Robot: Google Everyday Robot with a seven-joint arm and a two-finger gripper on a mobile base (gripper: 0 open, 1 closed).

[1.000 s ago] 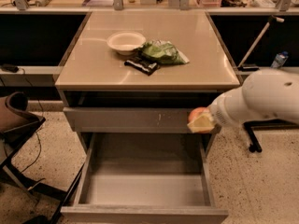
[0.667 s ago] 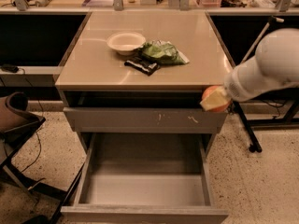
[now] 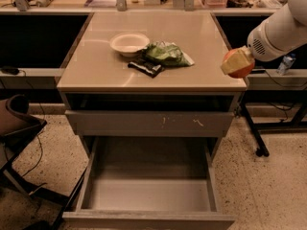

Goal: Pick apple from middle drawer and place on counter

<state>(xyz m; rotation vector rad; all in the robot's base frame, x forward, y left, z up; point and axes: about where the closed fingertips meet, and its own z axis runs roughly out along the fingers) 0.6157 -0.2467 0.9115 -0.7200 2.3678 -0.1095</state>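
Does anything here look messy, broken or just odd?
Mildly. The upper drawer has a scratched front, the drawer below hangs open and empty, and a green bag lies crumpled against a dark wrapper on the counter. The gripper holds the apple in the air at the counter's right edge.

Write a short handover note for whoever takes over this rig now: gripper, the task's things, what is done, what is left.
Gripper: shut on the apple, held in the air at the right edge of the counter.
Middle drawer: open, nothing in it.
Done: apple out of the drawer.
Left: carry it over a bare part of the counter, set it down, release.
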